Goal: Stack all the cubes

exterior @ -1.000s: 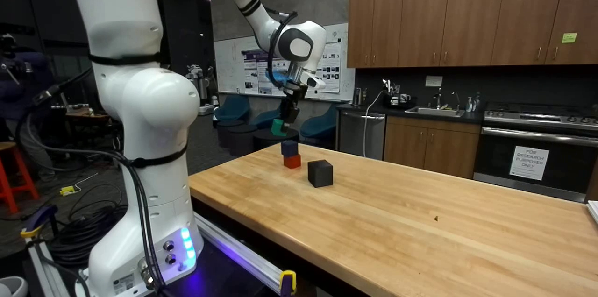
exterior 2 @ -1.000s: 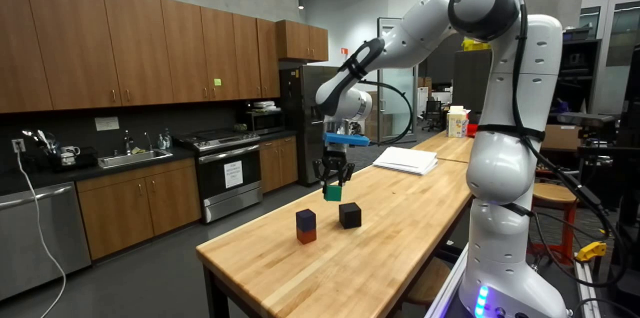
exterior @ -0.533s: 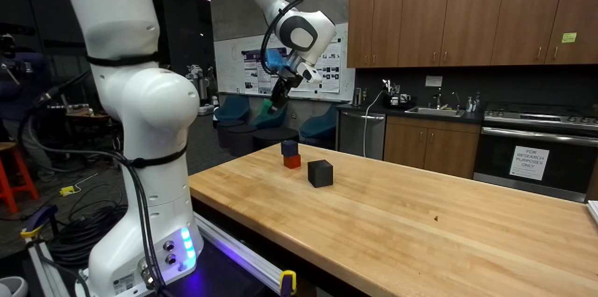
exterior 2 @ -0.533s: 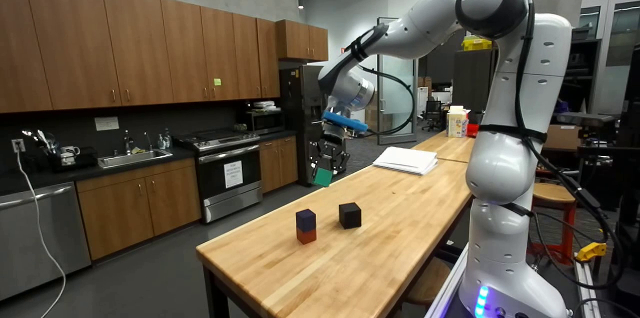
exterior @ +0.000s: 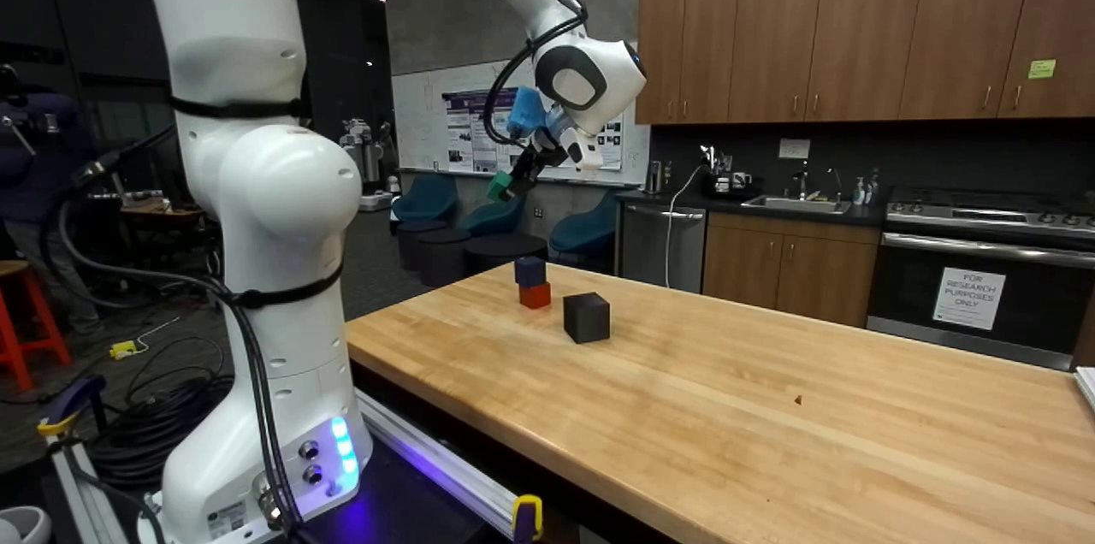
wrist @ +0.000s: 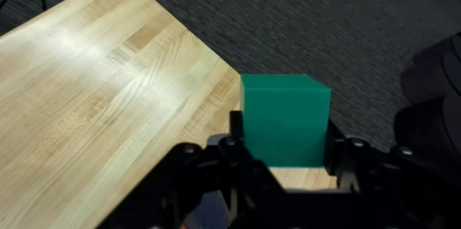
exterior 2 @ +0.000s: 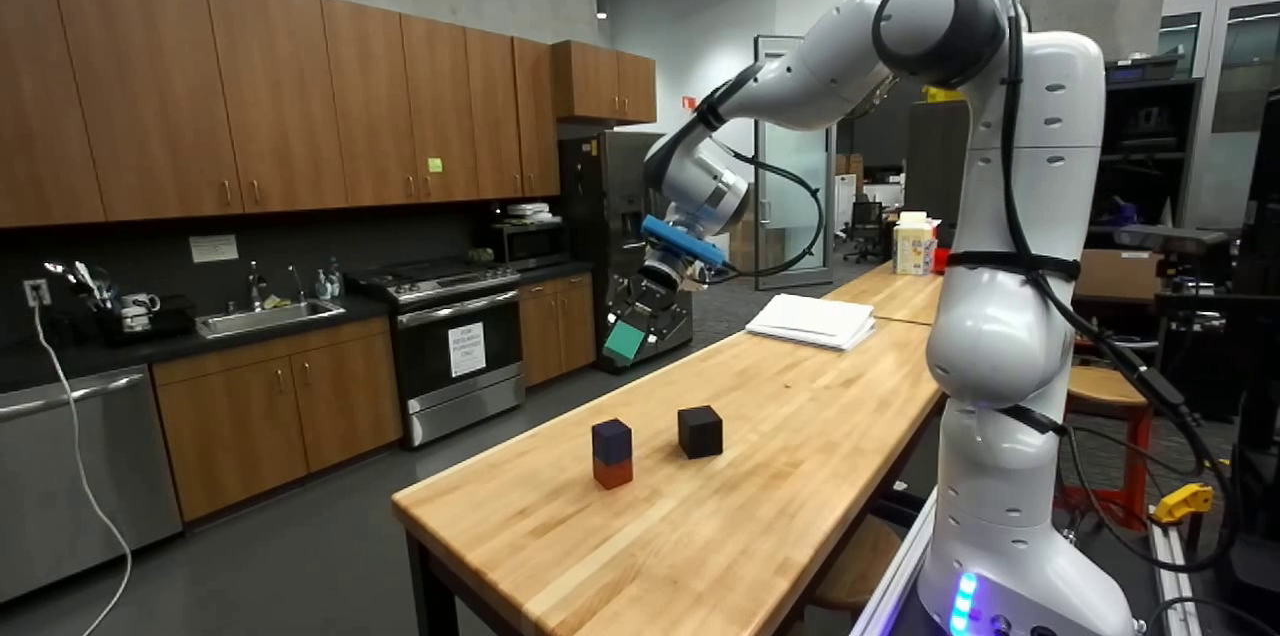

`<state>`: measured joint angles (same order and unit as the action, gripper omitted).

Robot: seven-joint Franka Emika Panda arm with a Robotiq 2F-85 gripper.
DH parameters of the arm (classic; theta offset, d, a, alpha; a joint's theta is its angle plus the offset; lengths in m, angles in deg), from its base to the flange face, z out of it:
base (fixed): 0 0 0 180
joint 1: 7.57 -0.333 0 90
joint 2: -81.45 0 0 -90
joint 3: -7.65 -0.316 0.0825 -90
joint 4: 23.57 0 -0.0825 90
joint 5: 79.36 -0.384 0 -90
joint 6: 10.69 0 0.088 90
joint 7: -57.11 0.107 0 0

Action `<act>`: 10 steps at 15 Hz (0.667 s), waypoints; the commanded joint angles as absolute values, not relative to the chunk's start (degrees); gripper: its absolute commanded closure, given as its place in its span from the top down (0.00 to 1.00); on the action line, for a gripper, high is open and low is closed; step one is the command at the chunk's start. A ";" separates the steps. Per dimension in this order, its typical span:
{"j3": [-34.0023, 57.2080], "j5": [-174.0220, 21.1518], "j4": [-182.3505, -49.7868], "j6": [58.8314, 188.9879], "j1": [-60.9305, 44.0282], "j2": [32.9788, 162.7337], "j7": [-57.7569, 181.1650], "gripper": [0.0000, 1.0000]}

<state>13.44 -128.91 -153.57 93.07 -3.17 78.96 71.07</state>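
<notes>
My gripper (exterior 2: 645, 321) is shut on the green cube (exterior 2: 624, 341), held tilted in the air well above the table. The green cube also shows in an exterior view (exterior: 499, 186), and between the fingers in the wrist view (wrist: 286, 124). A dark blue cube (exterior 2: 611, 440) sits on top of the red cube (exterior 2: 613, 472) near the table's end. The black cube (exterior 2: 700, 432) stands alone beside that stack and looks slightly larger. In the wrist view, part of the dark blue cube (wrist: 209, 211) shows through the gripper linkage; the black cube is out of view there.
The wooden table (exterior 2: 640, 556) bears the cubes; its edge and corner show in the wrist view. White papers (exterior 2: 812, 320) lie farther along it. A carton (exterior 2: 914, 243) stands beyond them. Kitchen counters and cabinets line the wall.
My gripper has risen and tilted from nearly upright, carrying the green cube higher, away from the table. The dark blue, red and black cubes have not moved.
</notes>
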 commanded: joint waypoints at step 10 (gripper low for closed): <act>15.97 -139.59 -145.82 83.96 0.76 92.49 71.66 0.24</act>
<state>15.59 -137.91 -147.88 86.80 0.08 89.74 71.08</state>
